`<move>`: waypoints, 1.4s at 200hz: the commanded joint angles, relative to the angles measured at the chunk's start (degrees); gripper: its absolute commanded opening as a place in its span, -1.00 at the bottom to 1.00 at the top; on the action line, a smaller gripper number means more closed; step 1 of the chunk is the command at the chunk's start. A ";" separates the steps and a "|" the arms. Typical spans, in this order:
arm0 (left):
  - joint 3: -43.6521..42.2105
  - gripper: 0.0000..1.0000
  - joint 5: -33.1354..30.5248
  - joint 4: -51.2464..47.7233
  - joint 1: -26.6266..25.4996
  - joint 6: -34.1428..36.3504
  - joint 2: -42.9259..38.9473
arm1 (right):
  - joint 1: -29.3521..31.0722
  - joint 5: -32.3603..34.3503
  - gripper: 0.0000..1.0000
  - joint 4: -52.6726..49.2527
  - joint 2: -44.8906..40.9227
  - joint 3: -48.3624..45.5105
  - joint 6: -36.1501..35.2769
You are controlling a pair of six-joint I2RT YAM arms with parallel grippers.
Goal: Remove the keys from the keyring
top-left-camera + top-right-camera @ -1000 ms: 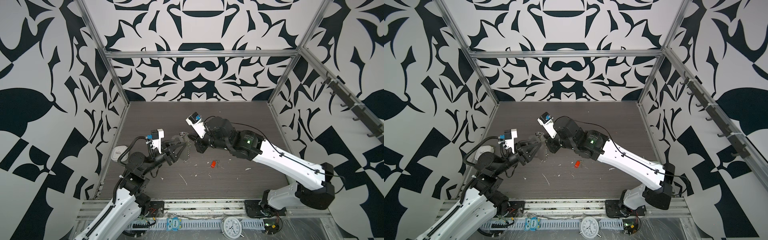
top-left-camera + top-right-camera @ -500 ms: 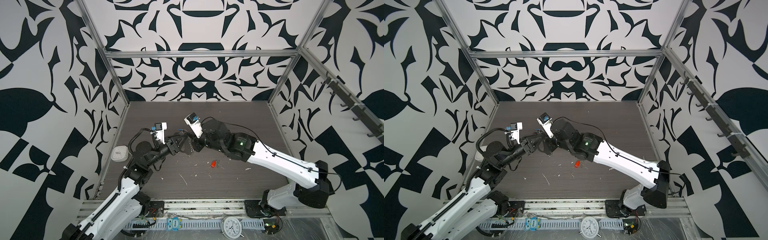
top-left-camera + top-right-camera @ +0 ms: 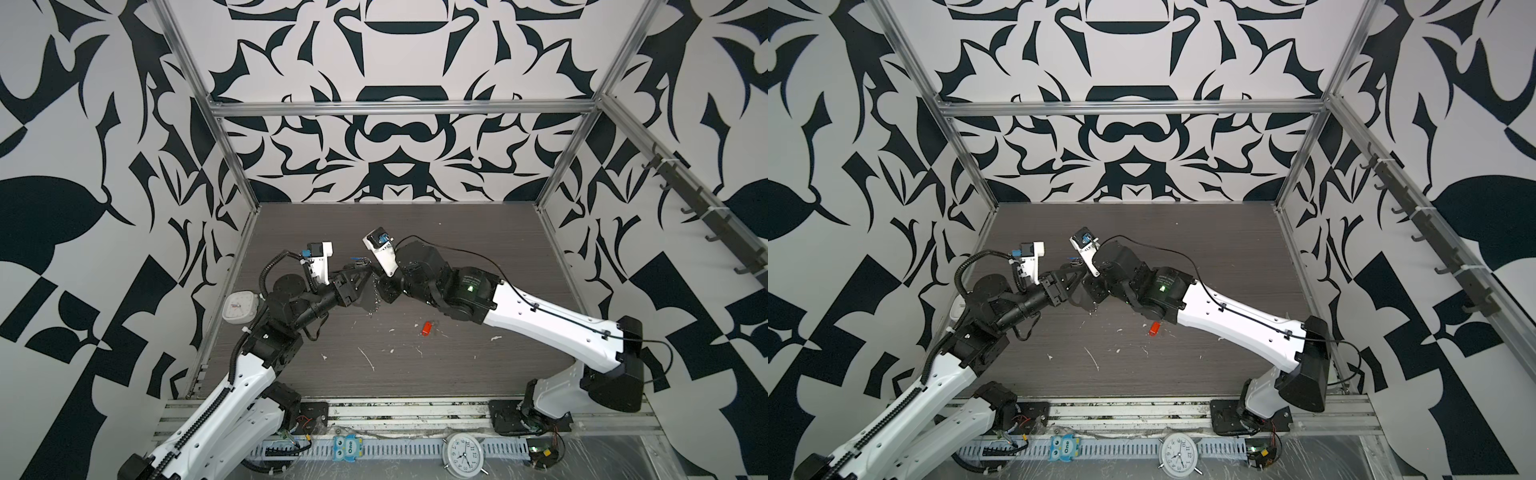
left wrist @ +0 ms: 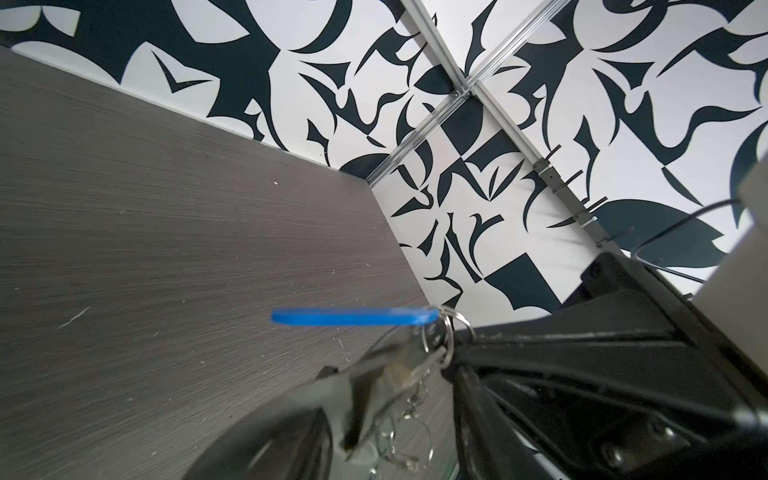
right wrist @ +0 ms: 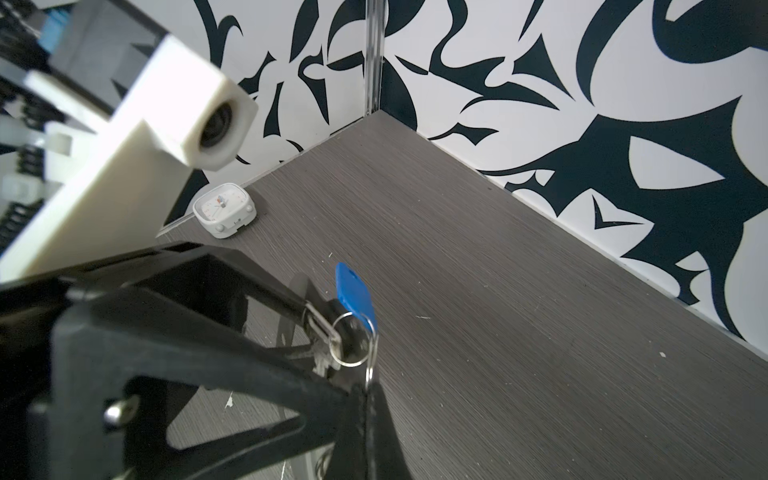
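Note:
Both grippers meet in mid-air over the left middle of the table. My right gripper (image 5: 368, 386) is shut on the thin split ring (image 5: 372, 353) of the blue-tagged key (image 5: 324, 357). The blue tag (image 5: 353, 295) sticks up above the ring and shows in both top views (image 3: 356, 258). My left gripper (image 4: 395, 399) holds the keyring, whose grey strap (image 4: 357, 386) lies across its jaws with silver clips (image 4: 409, 428) dangling below. The red-tagged key (image 3: 426, 328) lies loose on the table, below the right forearm.
A white square clock (image 3: 238, 307) stands at the table's left edge. White scraps (image 3: 368, 359) are scattered over the front of the table. A round alarm clock (image 3: 461, 455) and a blue toy (image 3: 348, 448) sit on the front rail.
The left arm has moved and twisted its wrist while the right gripper shifted slightly left. Both grips are unchanged, and the red-tagged key has not moved.

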 commanded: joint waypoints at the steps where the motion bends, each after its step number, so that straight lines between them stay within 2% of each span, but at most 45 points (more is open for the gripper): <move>1: 2.47 0.15 -1.32 -2.58 -0.04 0.75 0.31 | 0.92 2.10 -1.00 0.70 0.33 1.06 -1.22; 8: 3.03 0.30 -1.68 -3.79 -0.06 0.74 0.62 | 0.95 1.63 -1.00 1.00 0.40 0.77 -1.16; 11: 3.35 0.45 -1.80 -4.45 -0.06 0.74 0.83 | 0.92 1.42 -1.00 1.12 0.34 0.68 -1.12; 13: 3.58 0.59 -1.81 -4.77 -0.06 0.79 0.93 | 0.96 1.23 -1.00 1.32 0.34 0.64 -1.12; 16: 3.80 0.94 -1.75 -5.32 -0.06 0.94 1.09 | 0.99 0.94 -1.00 1.59 0.30 0.45 -1.12; 18: 4.02 1.00 -1.69 -5.62 -0.08 1.03 1.19 | 0.95 0.85 -1.00 1.70 0.24 0.32 -1.05; 130: 2.66 0.98 -5.43 -8.72 -0.03 4.27 -7.11 | 0.81 2.90 -1.00 0.52 -0.45 0.74 -1.99; 182: 4.84 0.93 -5.92 -15.90 -0.06 11.14 -8.18 | 0.60 3.59 -1.00 -1.42 -0.63 1.39 -1.82; 201: 6.00 0.80 -9.11 -19.67 -0.06 14.60 -8.87 | 0.57 3.61 -1.00 -1.49 -0.90 1.52 -1.73; 218: 6.62 0.79 -11.68 -23.10 -0.06 17.25 -8.64 | 0.59 3.68 -1.00 -1.66 -0.91 1.84 -1.82; 280: 3.39 0.71 -14.93 -18.48 -0.06 20.04 -10.80 | 0.56 3.96 -1.00 -2.17 -0.41 2.43 -1.29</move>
